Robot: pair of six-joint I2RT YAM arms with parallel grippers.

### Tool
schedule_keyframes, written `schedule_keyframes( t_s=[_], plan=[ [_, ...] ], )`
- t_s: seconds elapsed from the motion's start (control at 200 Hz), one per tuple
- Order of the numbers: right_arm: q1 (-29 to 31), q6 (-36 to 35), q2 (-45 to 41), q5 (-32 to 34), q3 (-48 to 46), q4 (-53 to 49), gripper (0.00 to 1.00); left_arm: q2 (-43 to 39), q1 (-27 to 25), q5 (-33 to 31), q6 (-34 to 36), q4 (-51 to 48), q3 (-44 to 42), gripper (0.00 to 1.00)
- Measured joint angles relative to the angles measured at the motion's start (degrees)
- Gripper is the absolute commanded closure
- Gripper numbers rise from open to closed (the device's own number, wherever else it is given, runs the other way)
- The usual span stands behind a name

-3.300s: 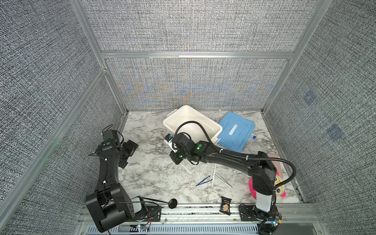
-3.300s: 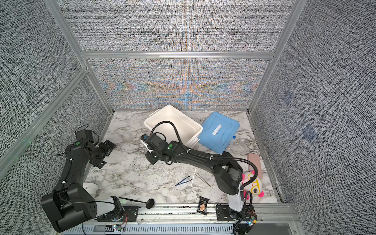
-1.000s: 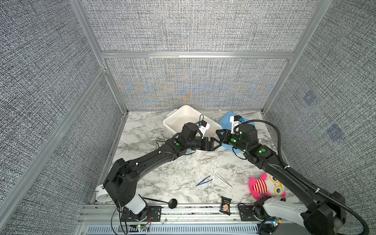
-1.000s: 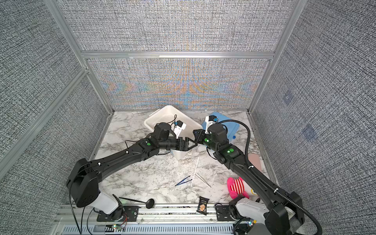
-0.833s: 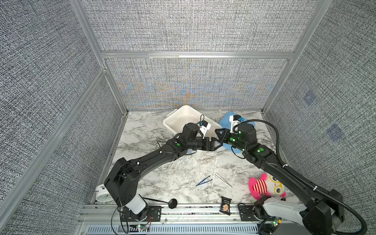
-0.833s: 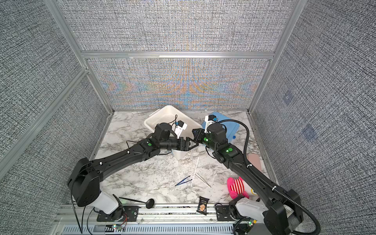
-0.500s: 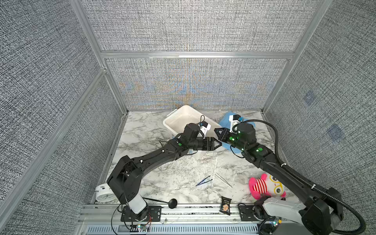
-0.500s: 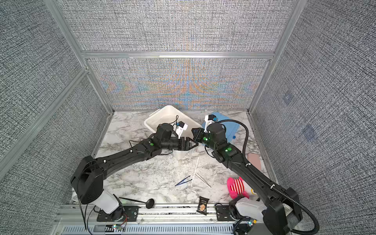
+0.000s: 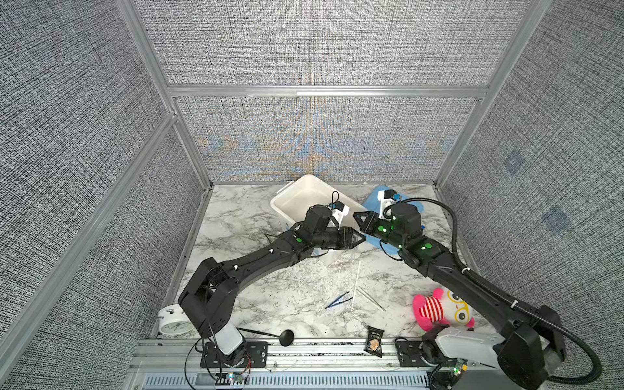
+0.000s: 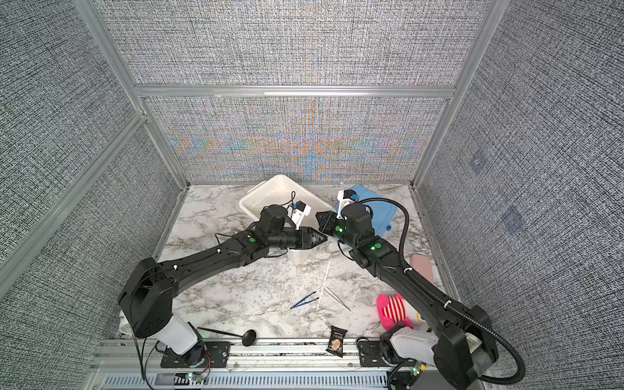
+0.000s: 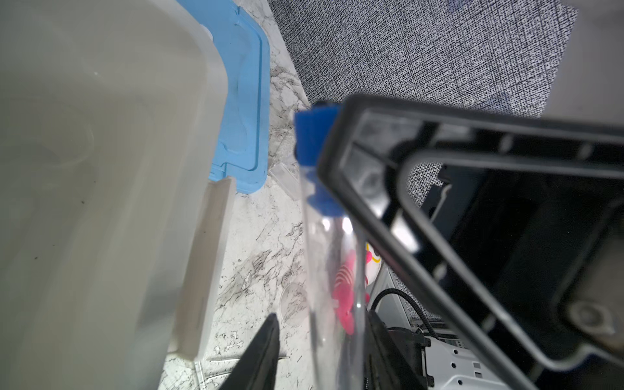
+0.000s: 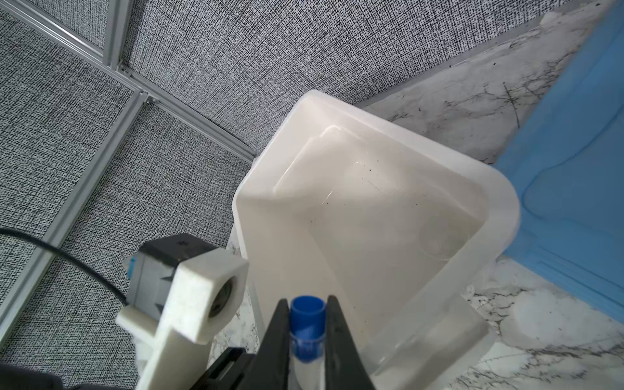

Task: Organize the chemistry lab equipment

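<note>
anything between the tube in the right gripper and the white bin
No loose object. The white bin is open, its blue lid lying beside it. Only the left gripper, fingers either side of the tube that the right gripper pinches at the cap, sits on the bin's side of the tube.

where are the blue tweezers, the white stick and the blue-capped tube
blue tweezers [image 9: 332, 304]: in a top view, near the joined end
white stick [image 9: 356, 285]: in a top view, mid-length
blue-capped tube [image 12: 306, 319]: right wrist view, on its blue cap
</note>
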Motion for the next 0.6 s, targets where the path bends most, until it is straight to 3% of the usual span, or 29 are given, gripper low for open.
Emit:
schedule_keyframes(
  t_s=[0.255,0.38,0.445,0.6],
  plan=[
    [0.00,0.15,-0.02,-1.16,-0.50,0.26,0.83,-0.13,0.00,-0.04,-0.81,0.13,-0.59,0.73],
    [-0.02,0.13,-0.61,-1.29,-1.16,0.57,0.82,-0.13,0.02,-0.44,-0.96,-0.07,-0.57,0.78],
    [-0.02,0.13,-0.79,-1.31,-1.31,0.55,0.81,-0.13,0.02,-0.63,-1.09,-0.28,-0.57,0.89],
    [-0.02,0.13,-1.22,-1.33,-1.88,0.87,0.77,-0.13,0.02,-1.27,-1.22,-0.35,-0.57,0.89]
  ],
)
